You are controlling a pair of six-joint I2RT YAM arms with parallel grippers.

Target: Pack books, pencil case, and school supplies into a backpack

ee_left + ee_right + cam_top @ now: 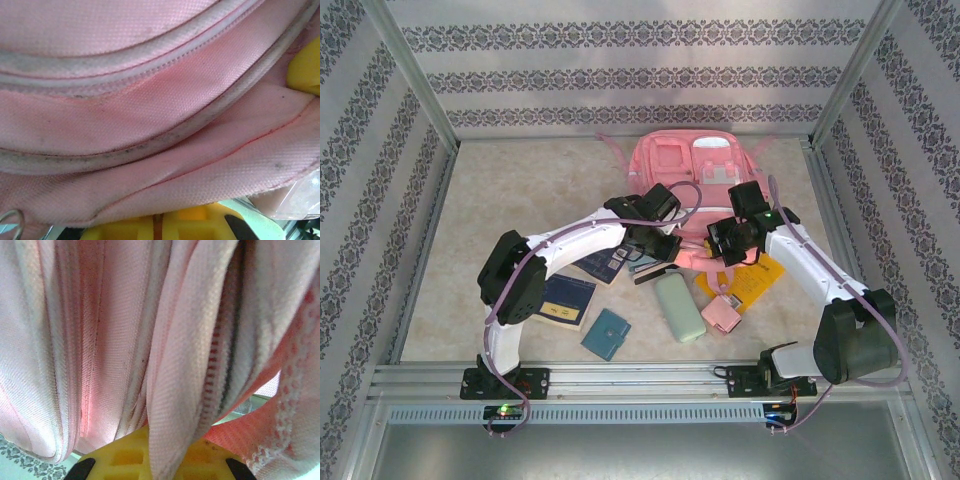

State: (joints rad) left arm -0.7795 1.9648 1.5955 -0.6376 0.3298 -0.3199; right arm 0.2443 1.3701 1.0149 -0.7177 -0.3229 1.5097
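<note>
A: Jaws, left and right?
B: Both clamped on backpack [665, 160] fabric, far middle of desk [520, 190]. Soft, floppy, light; bunches, slips. Best gripped along stiffer zipper seam [214, 357], mouth spread gently.

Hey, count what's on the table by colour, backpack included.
Pink: 2, backpack, small squarish item
Navy: 2, books
Teal: 2, notebook, partly hidden item
Mint green: 1, pencil case
Yellow-orange: 1, book
Total: 8

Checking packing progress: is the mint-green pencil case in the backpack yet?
Out: the pencil case lies on the table, outside the backpack.
</note>
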